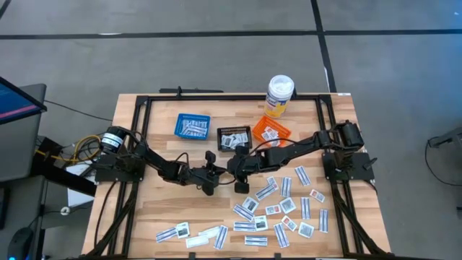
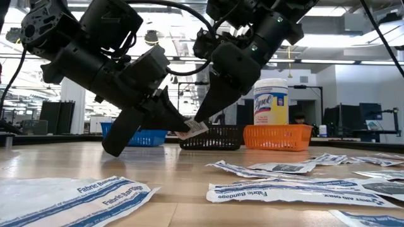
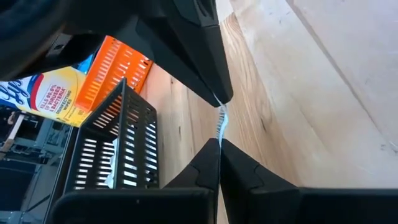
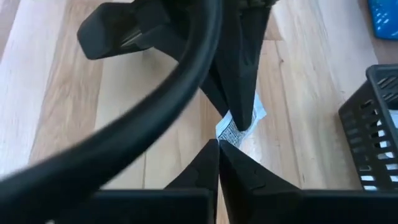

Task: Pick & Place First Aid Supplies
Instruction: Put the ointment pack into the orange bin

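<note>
Both arms meet above the middle of the wooden counter [image 1: 166, 209], where a small white packet [image 2: 192, 128] hangs in the air, pinched from either side: the left gripper [image 2: 175, 123] has its jaws pressed together on one edge, and the right gripper [image 2: 203, 117] has its jaws closed on the other. The packet sits just near of the black basket [image 1: 234, 137], with the blue basket [image 1: 192, 126] to its left and the orange basket [image 1: 271, 131] to its right, all three along the far part of the counter. A tall white bottle [image 1: 279, 95] with a yellow label stands at the far edge behind the orange basket. Dozens of other first aid packets [image 1: 285, 206] lie scattered over the near right of the counter, some close to the near edge, while the near left stretch has a few more. Grey floor surrounds the counter; the low view shows a workshop hall with ceiling lights beyond.
</note>
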You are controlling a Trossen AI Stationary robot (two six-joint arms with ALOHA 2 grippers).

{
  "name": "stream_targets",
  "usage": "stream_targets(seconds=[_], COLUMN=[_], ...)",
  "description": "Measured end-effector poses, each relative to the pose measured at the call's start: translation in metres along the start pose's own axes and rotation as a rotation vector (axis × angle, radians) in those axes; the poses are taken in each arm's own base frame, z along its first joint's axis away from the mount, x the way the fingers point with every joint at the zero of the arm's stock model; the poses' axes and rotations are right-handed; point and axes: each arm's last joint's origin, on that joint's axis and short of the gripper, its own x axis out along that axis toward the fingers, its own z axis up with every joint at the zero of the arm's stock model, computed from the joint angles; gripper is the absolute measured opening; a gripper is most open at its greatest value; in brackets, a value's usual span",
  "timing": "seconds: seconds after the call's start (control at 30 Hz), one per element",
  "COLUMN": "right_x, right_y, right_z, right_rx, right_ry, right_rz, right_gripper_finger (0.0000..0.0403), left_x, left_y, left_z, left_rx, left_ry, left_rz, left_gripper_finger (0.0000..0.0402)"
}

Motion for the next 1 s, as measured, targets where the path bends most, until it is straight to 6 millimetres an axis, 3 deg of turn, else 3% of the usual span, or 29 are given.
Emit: stream_targets(seconds=[0.17, 0.43, 0.63, 1.0], right_x=[0.000, -0.003, -0.022, -0.056], right_y=[0.000, 0.005, 0.006, 0.017], right_z=[0.000, -0.002, -0.004, -0.001], right_rx=[0.031, 0.011, 0.017, -0.001], right_ry=[0.002, 0.010, 0.039, 0.034], right_rz=[-0.022, -0.094, -0.267, -0.289], right_gripper_finger=[0.0004, 0.0001, 0.0001, 0.0000], left_x=[0.000, 0.006, 0.008, 0.008], left_y=[0.001, 0.010, 0.012, 0.007], left_z=[0.000, -0.005, -0.004, -0.009], left_rx=[-0.017, -0.199, -0.319, -0.300], left_ry=[-0.006, 0.006, -0.032, -0.002], left_rz=[0.008, 0.030, -0.014, -0.054], left_gripper_finger=[0.0010, 0.0006, 0.0012, 0.0017])
